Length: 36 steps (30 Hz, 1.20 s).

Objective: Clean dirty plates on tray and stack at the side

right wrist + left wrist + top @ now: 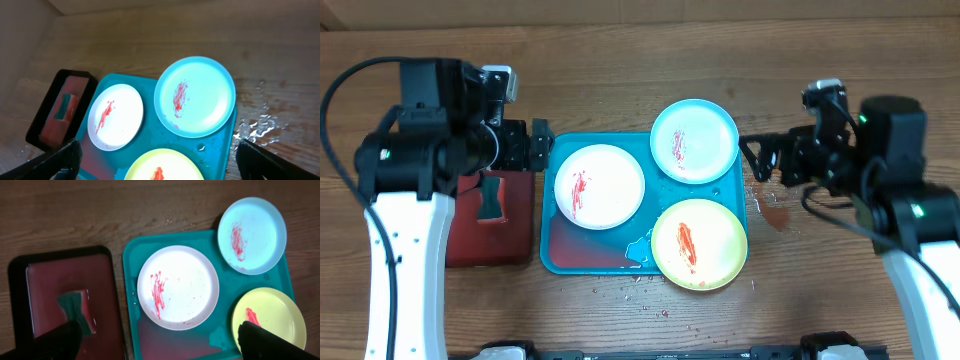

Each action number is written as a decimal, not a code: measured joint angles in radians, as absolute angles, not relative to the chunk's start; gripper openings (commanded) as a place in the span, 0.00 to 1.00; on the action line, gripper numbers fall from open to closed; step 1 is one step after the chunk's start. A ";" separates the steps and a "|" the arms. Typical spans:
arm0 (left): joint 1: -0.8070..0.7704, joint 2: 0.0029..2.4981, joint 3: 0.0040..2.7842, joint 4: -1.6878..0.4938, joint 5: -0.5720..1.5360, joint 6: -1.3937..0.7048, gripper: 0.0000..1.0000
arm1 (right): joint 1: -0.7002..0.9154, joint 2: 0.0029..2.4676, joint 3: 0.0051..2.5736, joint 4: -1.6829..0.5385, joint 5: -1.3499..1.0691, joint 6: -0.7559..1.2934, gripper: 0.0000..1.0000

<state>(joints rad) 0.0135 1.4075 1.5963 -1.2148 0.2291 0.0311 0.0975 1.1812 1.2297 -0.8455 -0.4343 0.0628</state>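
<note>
Left hand [538,147] and right hand [752,160], spread, flank the tray [570,256].

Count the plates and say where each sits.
3. White plate on the tray, left half; light blue plate overhanging its far right corner; yellow-green plate overhanging its near right corner. None looks hidden.

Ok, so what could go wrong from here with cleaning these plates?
The blue plate and yellow plate hang over the tray rim, so pressing on them might tip them or slide them off. There's water on the table and the tray, so wet plates could slip when gripped.
</note>
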 measured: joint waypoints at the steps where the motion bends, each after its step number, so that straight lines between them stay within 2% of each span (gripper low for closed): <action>1: 0.014 1.422 1.597 -1.217 0.229 0.031 1.00 | 0.100 1.203 1.230 -0.840 -0.435 0.075 0.91; 2: 0.014 1.436 1.597 -1.219 0.229 0.031 1.00 | 0.110 1.244 1.230 -0.828 -0.439 0.091 0.90; 5: 0.014 1.477 1.597 -1.224 0.213 0.029 1.00 | 0.153 1.346 1.230 -0.794 -0.441 0.147 0.78; 8: 0.014 1.499 1.597 -1.227 0.147 -0.021 1.00 | 0.216 1.436 1.230 -0.733 -0.438 0.221 0.70; 14: 0.031 1.508 1.597 -1.227 0.017 -0.099 1.00 | 0.395 1.623 1.230 -0.643 -0.375 0.376 0.66; 23: 0.101 1.508 1.597 -1.228 -0.084 -0.118 0.98 | 0.580 1.806 1.230 -0.565 -0.195 0.487 0.53; 29: 0.114 1.509 1.594 -1.227 -0.096 -0.125 0.93 | 0.657 1.859 1.230 -0.506 -0.073 0.516 0.46; 36: 0.114 1.508 1.546 -1.224 -0.102 -0.126 0.89 | 0.668 1.896 1.230 -0.435 -0.021 0.559 0.37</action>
